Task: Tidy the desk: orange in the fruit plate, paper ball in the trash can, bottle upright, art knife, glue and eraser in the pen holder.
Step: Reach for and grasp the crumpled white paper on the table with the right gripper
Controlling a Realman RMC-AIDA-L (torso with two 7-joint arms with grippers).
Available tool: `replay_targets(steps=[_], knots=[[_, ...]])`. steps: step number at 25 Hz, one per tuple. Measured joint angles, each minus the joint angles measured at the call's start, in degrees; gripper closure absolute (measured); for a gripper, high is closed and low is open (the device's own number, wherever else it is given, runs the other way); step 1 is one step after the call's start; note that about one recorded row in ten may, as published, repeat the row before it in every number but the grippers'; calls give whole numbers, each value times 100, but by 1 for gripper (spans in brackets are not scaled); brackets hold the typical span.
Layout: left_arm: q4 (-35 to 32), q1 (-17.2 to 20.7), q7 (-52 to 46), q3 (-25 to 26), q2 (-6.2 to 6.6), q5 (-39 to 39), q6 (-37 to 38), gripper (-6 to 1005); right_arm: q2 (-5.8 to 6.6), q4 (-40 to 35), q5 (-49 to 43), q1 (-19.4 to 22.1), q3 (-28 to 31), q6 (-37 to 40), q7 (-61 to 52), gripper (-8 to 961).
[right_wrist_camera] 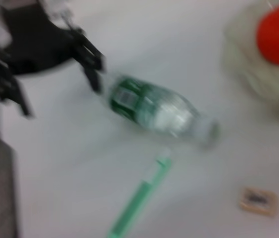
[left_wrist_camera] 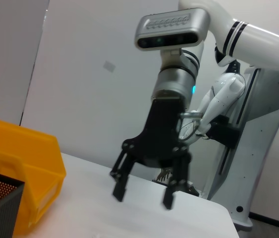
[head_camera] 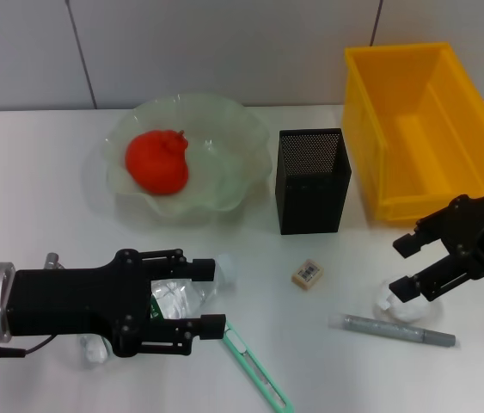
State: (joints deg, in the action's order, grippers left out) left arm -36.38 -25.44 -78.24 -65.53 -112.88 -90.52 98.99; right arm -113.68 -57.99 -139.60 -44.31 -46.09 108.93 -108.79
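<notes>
Head view, art knife [head_camera: 256, 366] beside bottle [head_camera: 173, 298]

Head view: the left gripper [head_camera: 211, 297] covers most of the lying bottle [head_camera: 173, 297], leaving only part of its clear body visible between the spread fingers. The right gripper [head_camera: 409, 267] hides part of the paper ball [head_camera: 401, 305]. The green knife [head_camera: 254, 366] is cut off by the lower edge. Right wrist view: the eraser [right_wrist_camera: 259, 201] label is blurred and unreadable.
</notes>
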Motion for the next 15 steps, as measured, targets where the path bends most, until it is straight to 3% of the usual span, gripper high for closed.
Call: replay_targets(steps=[10,15], knots=[[17,21,82,-2,-32,-6,-38,230,-363,-266,-1293,-161,-1205,-945,-469,168],[14,22,56,-3,-45,-9,-51,230,-424,-262,-1434,-133,-1514,-1303,-490,173]])
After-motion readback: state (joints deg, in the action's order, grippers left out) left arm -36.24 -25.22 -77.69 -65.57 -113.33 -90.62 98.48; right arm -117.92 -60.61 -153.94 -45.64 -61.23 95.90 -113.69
